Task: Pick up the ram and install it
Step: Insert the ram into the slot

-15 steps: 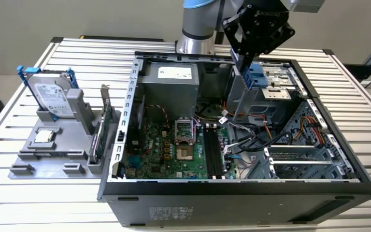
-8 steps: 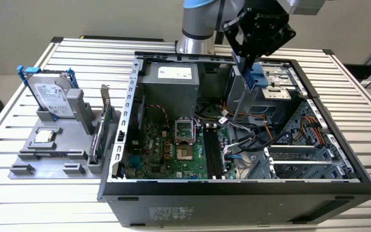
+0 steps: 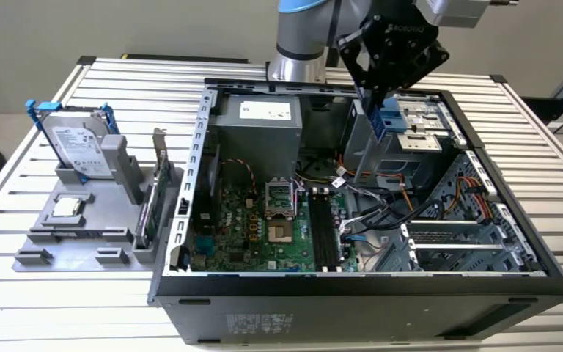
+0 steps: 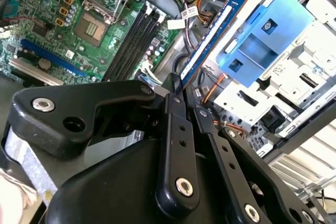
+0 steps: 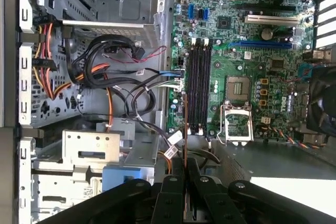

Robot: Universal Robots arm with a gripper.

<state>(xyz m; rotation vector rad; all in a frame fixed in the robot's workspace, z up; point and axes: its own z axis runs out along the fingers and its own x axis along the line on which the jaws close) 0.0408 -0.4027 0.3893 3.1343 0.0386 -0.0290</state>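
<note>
Blue-green and thin, the ram (image 4: 212, 38) is pinched near the middle between my fingers (image 4: 176, 127), which press flat against both its faces. My gripper (image 5: 186, 167) hangs over the open case (image 3: 360, 290), and the stick lies about level beneath it, clear of the board. In the first wrist view I see it edge-on as a thin line. One of its ends is near one end of the black slots (image 5: 199, 85) on the motherboard (image 5: 252, 40), but apart from them. In the second wrist view it runs just beside the blue caddy (image 4: 262, 40). Cables (image 5: 121, 77) lie bundled beside the slots, on the side away from the socket (image 5: 234, 88). The case stands on a slatted table (image 3: 47, 308). Toward the exterior view's left, a grey holder (image 3: 76, 246) carries a hard drive (image 3: 71, 143).
</note>
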